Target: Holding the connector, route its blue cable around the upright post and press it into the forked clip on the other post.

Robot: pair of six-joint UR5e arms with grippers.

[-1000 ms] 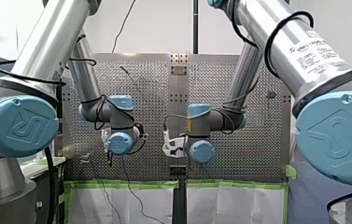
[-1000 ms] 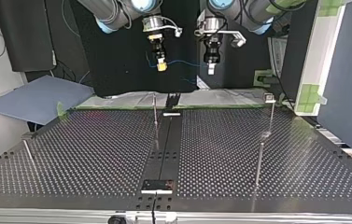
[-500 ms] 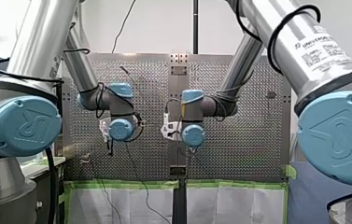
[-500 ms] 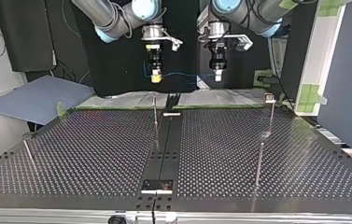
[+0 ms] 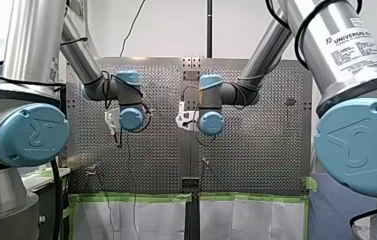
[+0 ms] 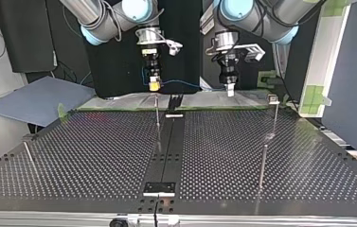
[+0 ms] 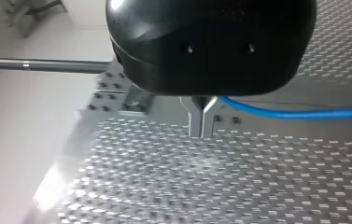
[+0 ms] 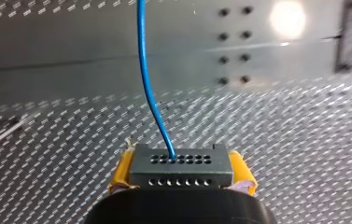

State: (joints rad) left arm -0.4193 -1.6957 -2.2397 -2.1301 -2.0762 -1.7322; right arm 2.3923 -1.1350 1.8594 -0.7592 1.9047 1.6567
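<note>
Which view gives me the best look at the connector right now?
Right wrist view: the connector sits close between yellow pads, pin holes and blue cable clear. Top view shows only a speck at my right gripper. Front hides it; left wrist shows only cable.

My arms (image 5: 33, 40) are silver tubes with sky-blue joint caps (image 5: 31, 135) and looped black cables (image 5: 303, 31). My right gripper (image 8: 182, 170) has yellow pads (image 8: 123, 169); my left gripper (image 7: 201, 130) is black, metal-fingered.
</note>
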